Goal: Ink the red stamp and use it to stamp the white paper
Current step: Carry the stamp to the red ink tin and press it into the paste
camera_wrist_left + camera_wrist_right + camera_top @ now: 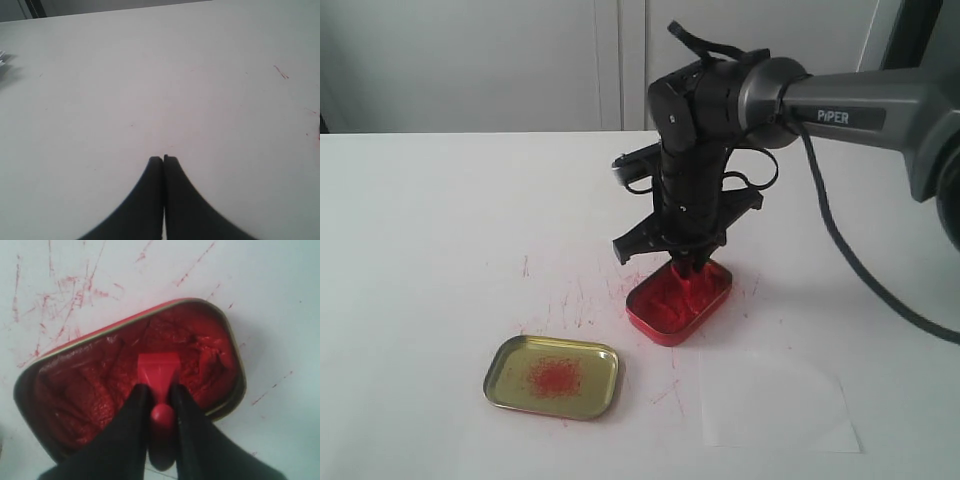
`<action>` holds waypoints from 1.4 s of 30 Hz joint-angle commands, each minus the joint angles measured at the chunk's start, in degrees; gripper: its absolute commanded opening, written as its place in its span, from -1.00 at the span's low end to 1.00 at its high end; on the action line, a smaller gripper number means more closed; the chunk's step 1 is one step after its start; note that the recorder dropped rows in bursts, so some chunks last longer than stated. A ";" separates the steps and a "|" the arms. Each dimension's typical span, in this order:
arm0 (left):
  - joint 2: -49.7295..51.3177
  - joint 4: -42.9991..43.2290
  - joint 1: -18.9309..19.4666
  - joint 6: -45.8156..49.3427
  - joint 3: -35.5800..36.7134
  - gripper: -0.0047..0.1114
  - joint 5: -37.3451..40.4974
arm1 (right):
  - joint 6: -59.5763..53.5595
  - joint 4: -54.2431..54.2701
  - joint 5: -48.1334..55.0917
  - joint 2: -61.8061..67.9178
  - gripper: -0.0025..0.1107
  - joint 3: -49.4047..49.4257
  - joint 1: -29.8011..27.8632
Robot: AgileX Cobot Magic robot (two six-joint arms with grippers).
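My right gripper (159,391) clamps the red stamp (158,369) by its handle, base down in the ink tin (239,381), so the face takes paste. My left gripper (163,160) rests closed and empty.

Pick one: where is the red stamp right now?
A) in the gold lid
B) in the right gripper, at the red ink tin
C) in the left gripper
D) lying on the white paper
B: the right wrist view shows the right gripper clamped on the handle of the red stamp, with its base down at the paste inside the red ink tin. The left gripper is shut on nothing.
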 commanded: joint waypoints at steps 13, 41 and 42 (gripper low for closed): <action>-0.02 -0.33 -0.15 -0.22 0.10 -0.92 -0.05 | 0.33 -0.27 1.80 7.61 -0.96 0.21 -0.55; -0.02 -0.33 -0.15 -0.22 0.10 -0.92 -0.05 | 0.32 0.16 2.33 3.78 -0.96 0.21 -0.55; -0.02 -0.33 -0.15 -0.22 0.10 -0.92 -0.05 | 0.32 0.16 2.33 3.09 -0.96 0.21 -0.55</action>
